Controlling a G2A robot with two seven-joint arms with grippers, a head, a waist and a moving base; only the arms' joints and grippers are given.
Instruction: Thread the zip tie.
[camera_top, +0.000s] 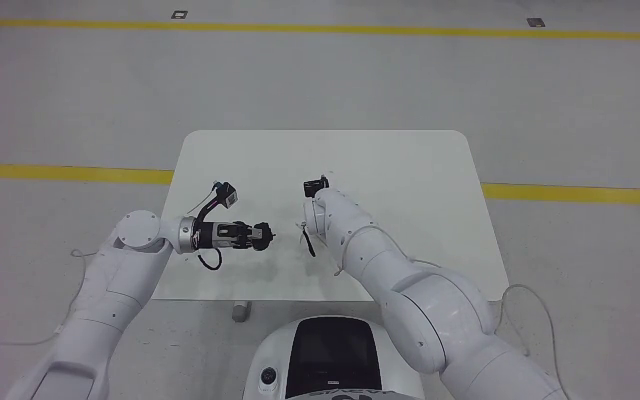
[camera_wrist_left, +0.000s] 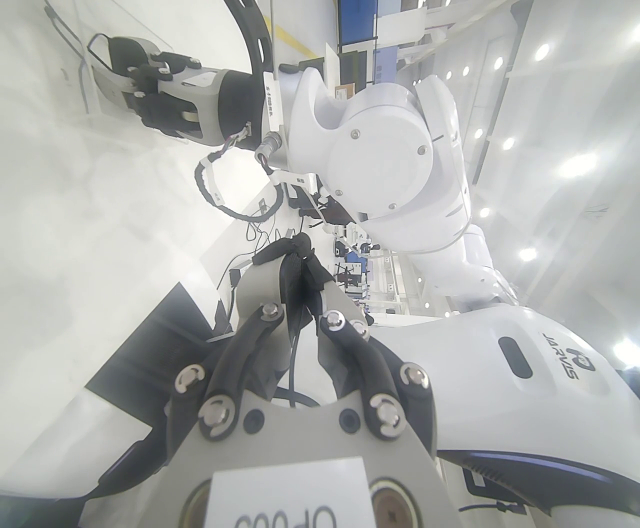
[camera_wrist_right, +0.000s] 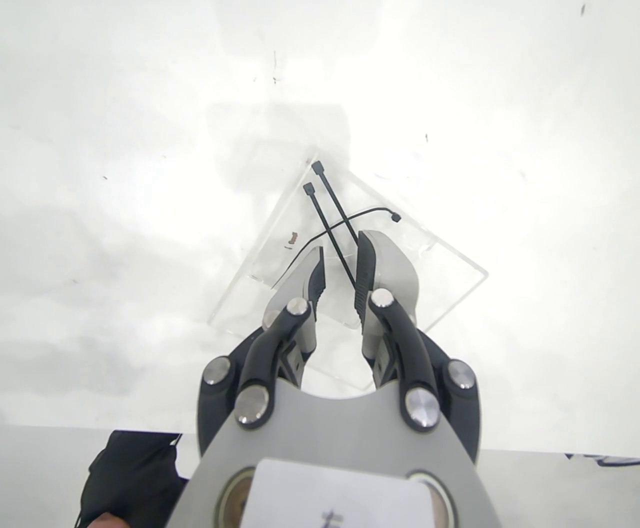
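Zip ties (camera_wrist_right: 334, 197), three black ones, lie in a clear tray (camera_wrist_right: 450, 280) on the white table (camera_top: 400, 170). Two of them are straight and side by side, heads pointing away from the robot's right arm. The third is bent and crosses over both, its head off to one side. A small brownish scrap (camera_wrist_right: 290, 240) sits in the same tray, a little apart from the ties.

From where I stand, the right gripper (camera_wrist_right: 341, 250) hangs straight over that tray, pointing down, with its fingers (camera_wrist_right: 367, 260) spread apart. One of the straight ties runs up through the gap between them, and the other disappears behind one fingertip. I cannot tell whether the pads actually touch anything or just hover above the plastic.

The left gripper (camera_wrist_left: 295, 255) is off to the side, held level above the table and aimed across at the other arm (camera_top: 265, 236). Its fingers are pressed together. A thin black strip (camera_wrist_left: 294, 345) is pinched between them and trails back toward the wrist; it looks like another zip tie, though the pinched end is buried in the black pads. In the left wrist view the right gripper (camera_wrist_left: 107, 70) shows farther off, poised over the tray's edge, well apart from the left one.
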